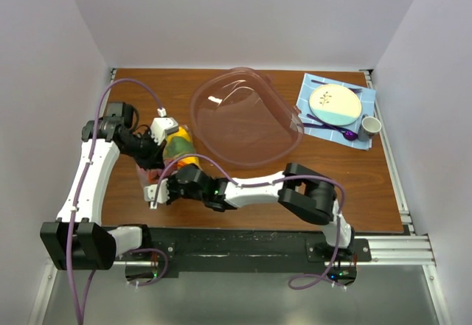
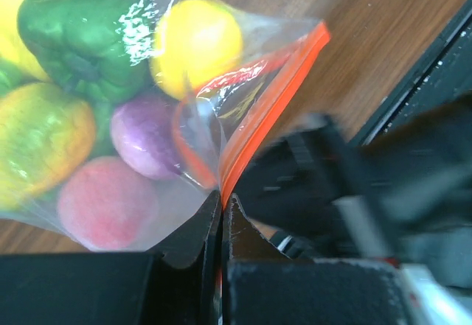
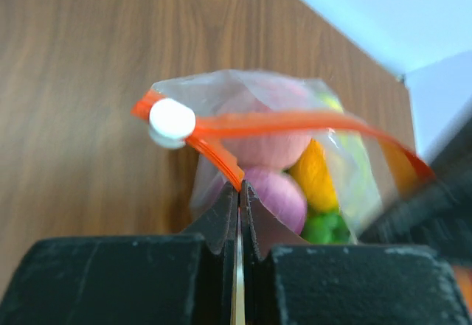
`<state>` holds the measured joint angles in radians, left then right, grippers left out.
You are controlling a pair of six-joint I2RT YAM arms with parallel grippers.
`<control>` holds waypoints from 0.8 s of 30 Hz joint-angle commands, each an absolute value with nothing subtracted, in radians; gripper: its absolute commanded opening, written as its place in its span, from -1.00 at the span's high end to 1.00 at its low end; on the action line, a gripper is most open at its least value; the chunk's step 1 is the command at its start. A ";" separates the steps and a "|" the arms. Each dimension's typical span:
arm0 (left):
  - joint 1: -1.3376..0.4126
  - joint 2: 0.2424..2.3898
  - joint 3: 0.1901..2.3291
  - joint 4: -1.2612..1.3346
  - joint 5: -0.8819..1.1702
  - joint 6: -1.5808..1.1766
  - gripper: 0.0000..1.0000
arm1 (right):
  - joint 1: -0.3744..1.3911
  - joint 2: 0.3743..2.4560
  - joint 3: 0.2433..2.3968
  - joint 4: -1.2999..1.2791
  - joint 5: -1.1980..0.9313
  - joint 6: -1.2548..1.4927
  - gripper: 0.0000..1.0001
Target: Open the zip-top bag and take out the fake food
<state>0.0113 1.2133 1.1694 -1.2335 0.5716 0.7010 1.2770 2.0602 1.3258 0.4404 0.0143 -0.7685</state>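
left tool (image 1: 153,161) and right tool (image 1: 156,191) meet at the zip-top bag (image 1: 178,147).

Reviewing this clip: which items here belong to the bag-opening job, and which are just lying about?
Job: zip-top bag, fake food inside it, left claw and right claw, each pinching the bag's mouth.
Lying about: pinkish clear bowl, plate, cup, blue mat.

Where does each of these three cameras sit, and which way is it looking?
Top external: above and behind, looking down on the table; left arm and right arm show.
Left wrist: on the left wrist, facing the zip-top bag; left gripper pinches its orange strip.
Right wrist: on the right wrist, facing the bag's mouth; right gripper grips the strip.
Shared: both wrist views show the fake food.
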 commanded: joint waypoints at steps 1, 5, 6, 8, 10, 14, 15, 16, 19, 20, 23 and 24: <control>0.009 1.236 1.146 -1.151 0.575 0.666 1.00 | 1.321 1.905 1.232 0.413 0.047 -0.649 1.00; 0.008 1.264 1.134 -1.112 0.571 0.653 1.00 | 1.359 1.855 1.175 0.351 0.061 -0.559 1.00; 0.009 1.270 1.137 -1.111 0.571 0.653 1.00 | 1.364 1.850 1.166 0.344 0.058 -0.537 1.00; 0.009 1.275 1.143 -1.105 0.577 0.650 1.00 | 1.373 1.858 1.157 0.304 0.058 -0.464 1.00; 0.008 1.272 1.149 -1.103 0.575 0.647 1.00 | 1.377 1.885 1.164 0.263 0.049 -0.393 1.00; 0.009 1.269 1.149 -1.101 0.574 0.647 1.00 | 1.381 1.934 1.195 0.146 0.032 -0.263 1.00; 0.009 1.267 1.147 -1.103 0.571 0.649 1.00 | 1.381 1.937 1.200 0.131 0.031 -0.227 0.93; 0.008 1.261 1.146 -1.103 0.571 0.650 1.00 | 1.381 1.934 1.197 0.118 0.032 -0.218 0.86; 0.009 1.253 1.149 -1.104 0.569 0.653 1.00 | 1.381 1.896 1.186 0.074 0.048 -0.209 0.50; 0.009 1.250 1.150 -1.106 0.569 0.653 1.00 | 1.381 1.863 1.187 0.036 0.054 -0.210 0.48; 0.009 1.241 1.157 -1.118 0.581 0.657 1.00 | 1.381 1.780 1.190 -0.020 0.063 -0.198 0.37; 0.009 1.238 1.158 -1.121 0.587 0.657 1.00 | 1.381 1.755 1.186 -0.023 0.086 -0.187 0.39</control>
